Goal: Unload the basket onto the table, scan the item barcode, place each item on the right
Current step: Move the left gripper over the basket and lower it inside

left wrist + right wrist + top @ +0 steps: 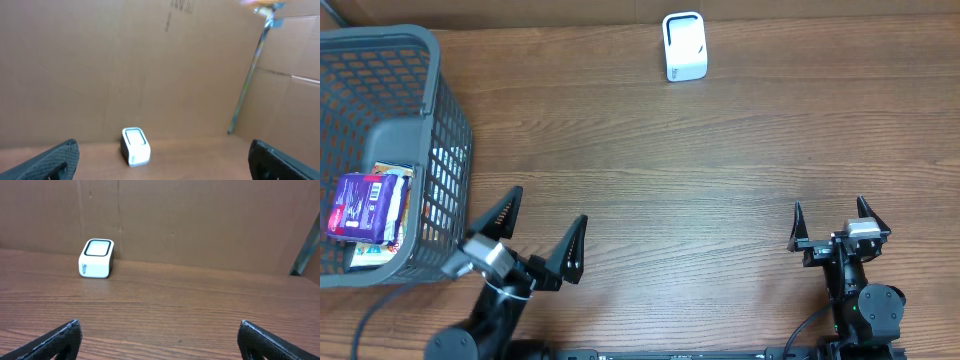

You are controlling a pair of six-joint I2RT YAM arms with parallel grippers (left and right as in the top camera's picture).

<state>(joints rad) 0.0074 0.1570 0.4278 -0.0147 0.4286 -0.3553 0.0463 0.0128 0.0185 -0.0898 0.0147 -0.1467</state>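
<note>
A small white barcode scanner (684, 46) stands at the far middle of the wooden table; it also shows in the left wrist view (135, 146) and the right wrist view (97, 258). A purple packaged item (365, 207) lies on top of other packs inside the grey basket (440, 110) at the left. My left gripper (545, 232) is open near the front edge, just right of the basket, with nothing between its fingers. At the front right my right gripper (830, 218) stands open and empty too. Both sit far from the scanner.
Under the purple pack, the basket holds other colourful packs (378, 250). A cardboard wall (200, 220) rises behind the table. In the left wrist view, a thin metal pole (247, 85) leans at the back right.
</note>
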